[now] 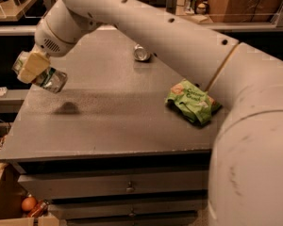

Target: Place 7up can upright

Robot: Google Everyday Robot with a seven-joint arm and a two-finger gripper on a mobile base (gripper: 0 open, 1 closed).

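The 7up can (53, 80), silvery with green markings, is held tilted in the air over the left edge of the grey table (108, 117). Its shadow lies on the tabletop just below. My gripper (37, 73), with beige fingers (29, 68), is shut on the can at the far left of the camera view. The white arm runs from there up and across to the right.
A second can (142, 53) lies on its side at the back middle of the table. A green snack bag (192, 102) lies at the right, close to the arm. Drawers (127, 187) sit under the tabletop. Shelves stand behind.
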